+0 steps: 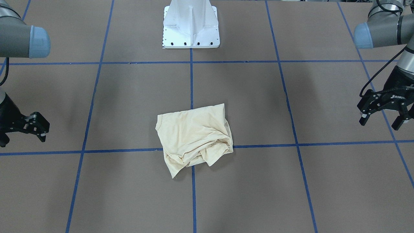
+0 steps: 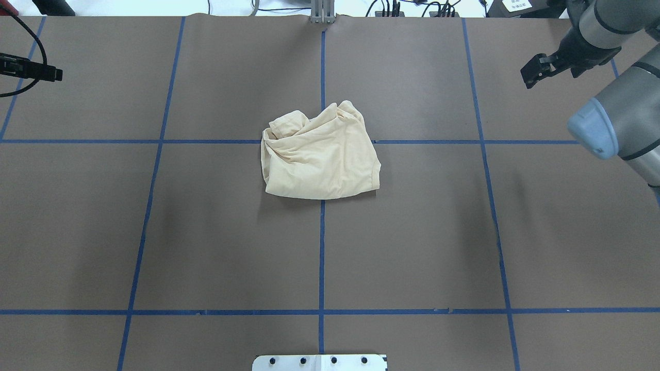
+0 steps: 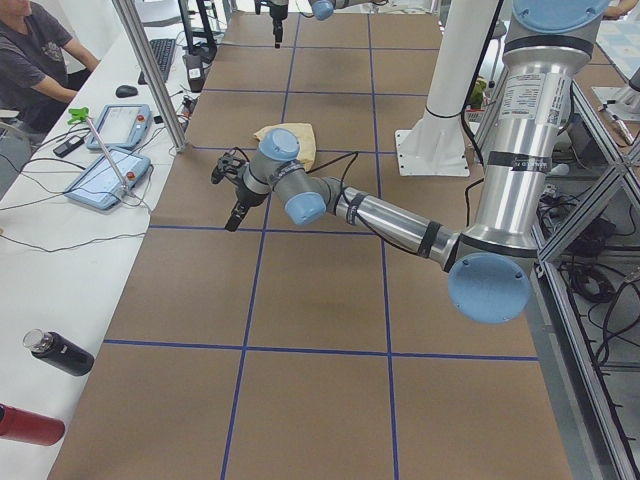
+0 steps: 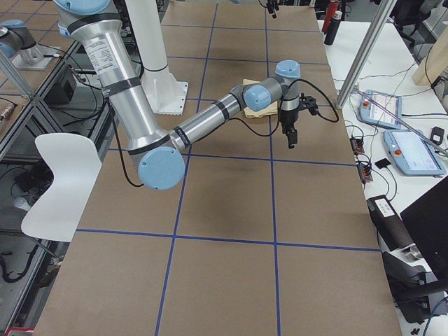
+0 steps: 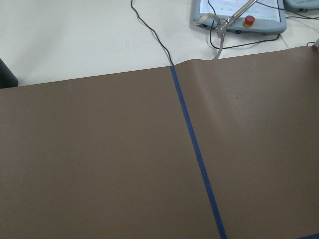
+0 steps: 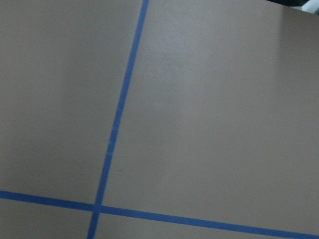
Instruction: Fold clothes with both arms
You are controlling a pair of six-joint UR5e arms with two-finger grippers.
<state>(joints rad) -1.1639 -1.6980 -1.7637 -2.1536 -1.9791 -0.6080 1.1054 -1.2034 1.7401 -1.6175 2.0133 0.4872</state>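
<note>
The clothes are one pale cream shirt (image 1: 194,139) lying in a crumpled, roughly folded bundle (image 2: 319,159) at the middle of the brown table; no print or label shows. My left gripper (image 1: 379,124) hovers open far off to the shirt's side, seen too in the overhead view (image 2: 31,72) and the exterior left view (image 3: 228,190). On the opposite side my right gripper (image 1: 22,140) also hangs open and empty, well clear of the shirt (image 2: 539,67). Both wrist views show bare table and blue tape.
Blue tape lines (image 1: 191,81) divide the brown table into squares. The white pedestal base (image 1: 190,29) stands behind the shirt. Teach pendants (image 3: 110,170), cables and bottles (image 3: 60,352) lie on the white side table, where a person (image 3: 35,50) sits.
</note>
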